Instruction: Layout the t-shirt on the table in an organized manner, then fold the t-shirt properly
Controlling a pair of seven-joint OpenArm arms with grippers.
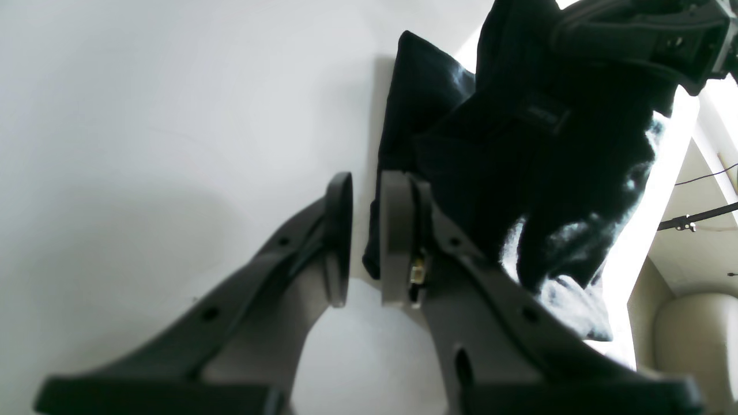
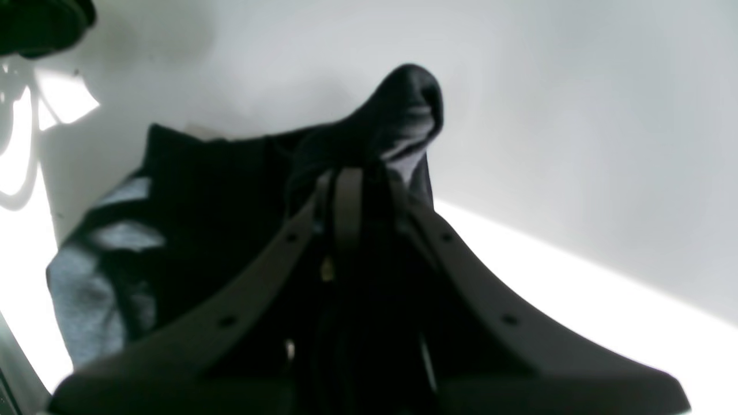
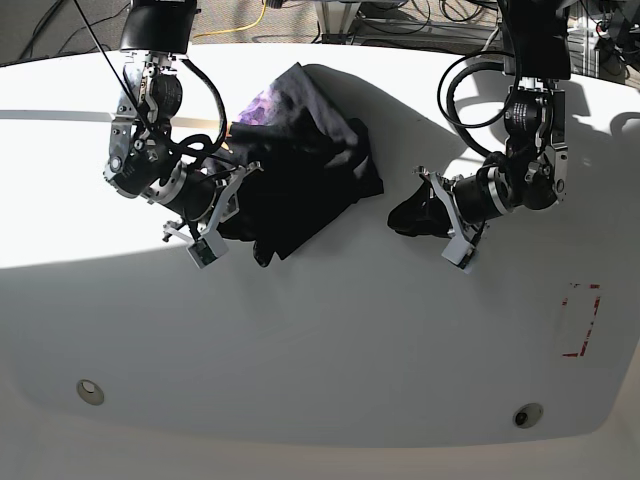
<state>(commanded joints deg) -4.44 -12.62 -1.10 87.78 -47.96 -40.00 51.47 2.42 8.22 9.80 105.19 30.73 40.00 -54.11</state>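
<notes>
The black t-shirt (image 3: 300,170) lies bunched on the white table (image 3: 320,340), with a purple patch of its print showing at the far edge. My right gripper (image 3: 240,175) is shut on a fold of the shirt (image 2: 403,109), which bulges past the fingertips in the right wrist view. My left gripper (image 1: 369,184) hovers at the shirt's other end (image 3: 405,215). Its jaws stand a narrow gap apart, with white table showing between them. The shirt (image 1: 519,144) lies beside and under one finger (image 1: 395,230).
Two small metal discs (image 3: 90,390) (image 3: 527,414) sit near the table's front edge. A red dashed rectangle (image 3: 580,320) marks the front right. Cables and floor show beyond the far edge.
</notes>
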